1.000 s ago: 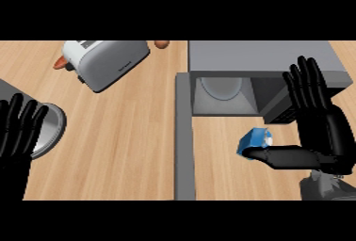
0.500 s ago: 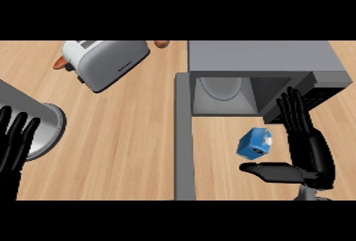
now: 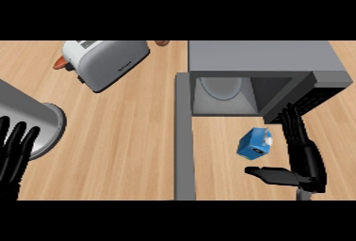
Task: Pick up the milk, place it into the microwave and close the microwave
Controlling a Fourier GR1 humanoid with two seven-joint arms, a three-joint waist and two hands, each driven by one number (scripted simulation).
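The light wooden worktop (image 3: 132, 141) carries all items in the head view. The small blue milk carton (image 3: 254, 143) lies on the worktop in front of the open grey microwave (image 3: 264, 61), just below the oven's opening and apart from it. The microwave cavity (image 3: 236, 94) faces the viewer, with a pale round turntable plate (image 3: 221, 88) visible inside. The long grey microwave door (image 3: 183, 136) stands swung open, seen edge-on as a strip running from the oven's left corner down towards the lower edge of the view.

The black right hand (image 3: 306, 157) sits just to the right of the milk carton. Its fingers (image 3: 292, 124) are straight and point towards the microwave, and its thumb (image 3: 272, 175) extends leftwards below the carton. The hand is released and grasps nothing (a gap of bare worktop shows between the carton and both fingers and thumb).

The black left hand (image 3: 14, 157) rests at the lower left edge of the view, fingers straight and pointing up, released, holding nothing. It lies just beside a round grey metal container (image 3: 38, 120) at the left edge.

A silver two-slot toaster (image 3: 106, 60) lies tilted at the upper left, well apart from the carton. A small orange-brown object (image 3: 61, 62) shows at the toaster's left end, and another brown object (image 3: 161, 43) near the top edge; neither can be identified.
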